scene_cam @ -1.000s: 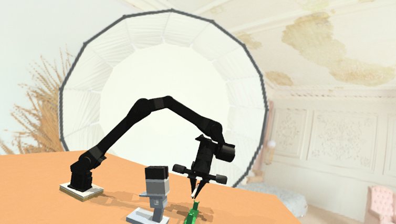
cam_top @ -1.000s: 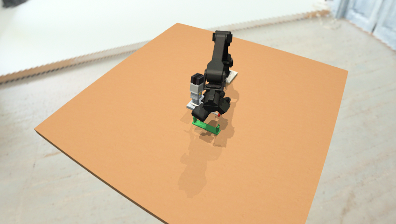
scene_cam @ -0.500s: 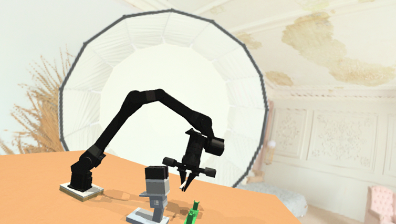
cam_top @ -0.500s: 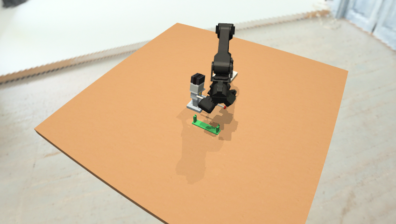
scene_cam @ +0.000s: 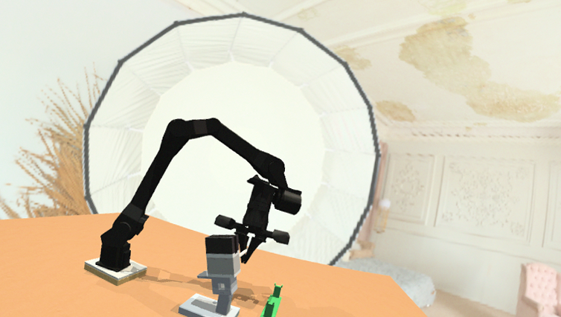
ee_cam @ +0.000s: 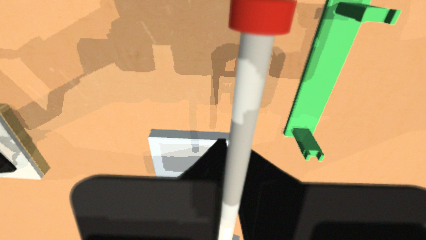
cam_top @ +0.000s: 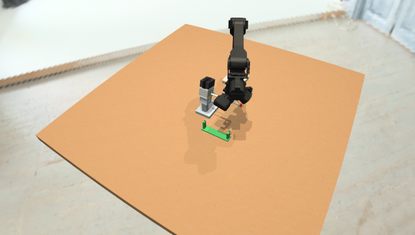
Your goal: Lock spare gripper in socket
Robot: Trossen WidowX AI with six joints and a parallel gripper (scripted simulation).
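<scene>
The lock pin, a pale rod (cam_top: pixel 236 103) (scene_cam: pixel 243 252) (ee_cam: pixel 247 95) with a red head, is held across my gripper (scene_cam: pixel 244 257) (ee_cam: pixel 233 150), whose fingers are shut on it. In the top view the rod slopes slightly, its plain end pointing at the spare gripper and its red head away from it. The spare gripper (cam_top: pixel 206 90) (scene_cam: pixel 222 261), grey with a black top, stands upright in the mount's socket (scene_cam: pixel 225 285). The mount's pale base (cam_top: pixel 203 112) (scene_cam: pixel 208 314) (ee_cam: pixel 175 134) is on the table. Whether the pin's end touches anything cannot be told.
An empty green rack (cam_top: pixel 215 133) (scene_cam: pixel 274 305) (ee_cam: pixel 320 75) with two notched posts lies beside the mount, lower than my gripper. The arm's white base plate (scene_cam: pixel 118 277) (ee_cam: pixel 32 167) is behind, on the tan table (cam_top: pixel 139 116) (scene_cam: pixel 47 242).
</scene>
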